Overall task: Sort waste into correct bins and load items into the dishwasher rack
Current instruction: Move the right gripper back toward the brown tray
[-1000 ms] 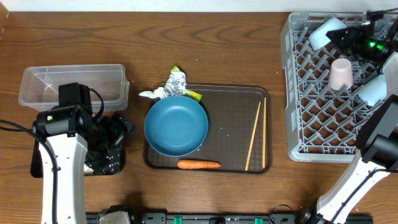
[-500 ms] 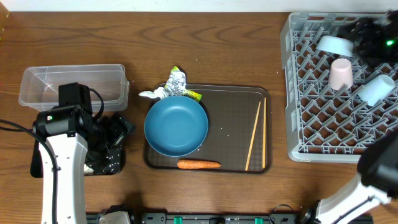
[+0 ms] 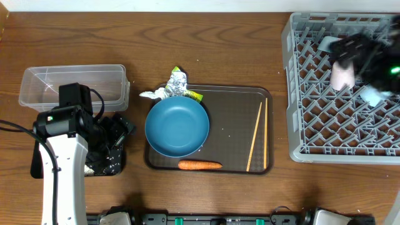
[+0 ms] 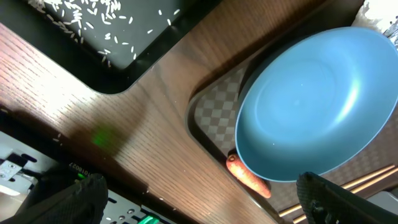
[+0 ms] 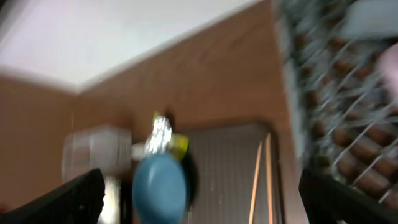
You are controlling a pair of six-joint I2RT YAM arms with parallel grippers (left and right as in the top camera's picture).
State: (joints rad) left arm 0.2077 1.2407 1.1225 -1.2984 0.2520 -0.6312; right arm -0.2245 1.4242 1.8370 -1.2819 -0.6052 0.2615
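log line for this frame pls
left gripper open, empty, by black tray | right gripper open, empty, above rack | rack: pink cup | serving tray: blue bowl, carrot, chopsticks | foil: on table

- Blue bowl point(image 3: 177, 126) upright, carrot point(image 3: 199, 165) just in front, chopsticks point(image 3: 256, 136) parallel to its right.
- Foil point(image 3: 177, 83) and wrapper point(image 3: 192, 95) behind bowl.
- Pink cup point(image 3: 341, 76) in grey rack point(image 3: 300, 94).

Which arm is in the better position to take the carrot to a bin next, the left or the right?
Probably left. The left gripper hangs open near the carrot, beside the black tray. The right gripper is open too but far away, over the dishwasher rack.
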